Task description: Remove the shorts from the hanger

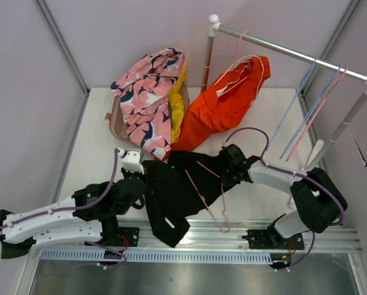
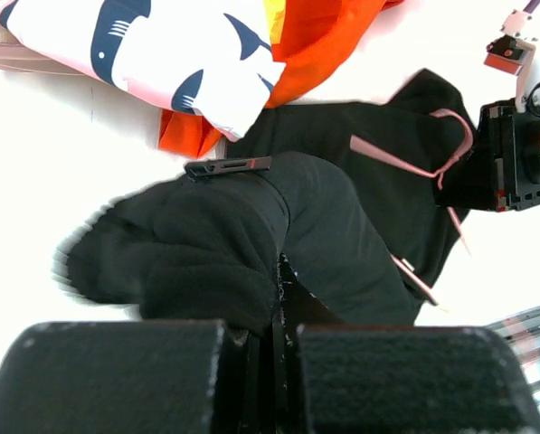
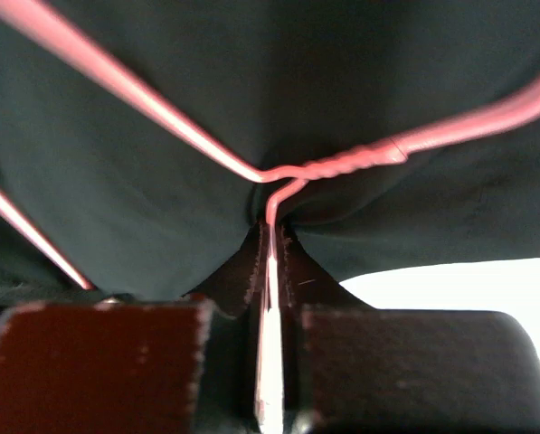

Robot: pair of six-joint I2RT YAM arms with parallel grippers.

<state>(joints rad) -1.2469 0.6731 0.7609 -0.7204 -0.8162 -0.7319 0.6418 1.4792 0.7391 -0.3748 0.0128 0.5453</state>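
The left arm lies low along the near-left corner, its forearm stretched toward the middle. The left gripper is pressed together on a bunched fold of the black shorts. These sprawl across the near middle of the worktop, one leg trailing over the near edge. A pink hanger lies on them, partly threaded through the cloth. From the near-right corner the right arm folds at the elbow and reaches left. The right gripper is shut tight, pinching the hanger's wire just below the twisted neck.

The worktop is white, with a metal track along its near edge and pale lilac walls around. At the far edge left of centre the patterned shorts are heaped over the yellow shorts. The orange shorts slump beside them, under a rail crossing the far-right corner. Spare hangers – blue and pink – dangle from it.

Something tan peeks from under the heap; I cannot tell what it is. The left wrist view blurs one edge of the black cloth.
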